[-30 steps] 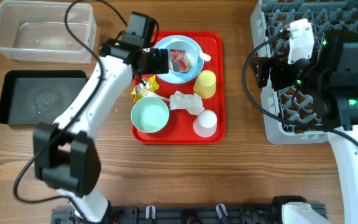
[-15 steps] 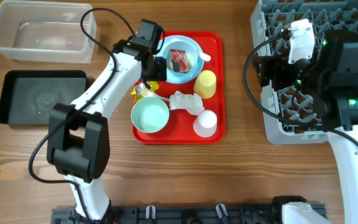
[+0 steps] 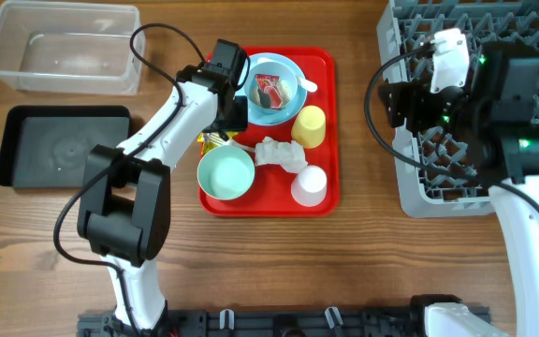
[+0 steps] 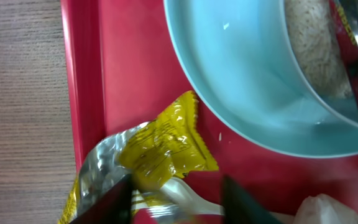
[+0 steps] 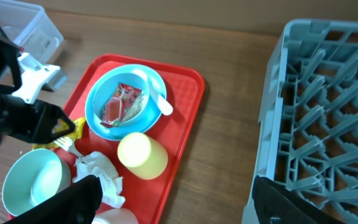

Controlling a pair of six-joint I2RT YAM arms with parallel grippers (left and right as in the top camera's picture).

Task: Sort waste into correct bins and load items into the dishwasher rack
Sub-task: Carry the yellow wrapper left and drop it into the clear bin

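Note:
My left gripper (image 4: 178, 202) is down at the left side of the red tray (image 3: 333, 122), its fingers (image 4: 114, 202) astride the crumpled yellow wrapper (image 4: 166, 149) and a white fork handle (image 4: 194, 199). The jaws are partly closed, with a gap still showing. Beside it, a light-blue bowl (image 3: 271, 89) holds rice and the red-and-white wrapper (image 3: 269, 91). My right gripper (image 5: 179, 205) hangs open and empty at the left edge of the grey dishwasher rack (image 3: 410, 178). The napkin (image 3: 282, 153), yellow cup (image 3: 310, 125), white cup (image 3: 309, 184) and an empty blue bowl (image 3: 225, 174) sit on the tray.
The clear tub (image 3: 64, 7) stands at the far left corner, with the black tray (image 3: 64, 145) just in front of it. A white spoon (image 3: 305, 84) rests on the filled bowl's rim. Bare wood lies between the red tray and the rack.
The left gripper has dropped from beside the filled bowl onto the yellow wrapper, and its jaws have narrowed. The right arm has barely moved and its jaws have closed slightly.

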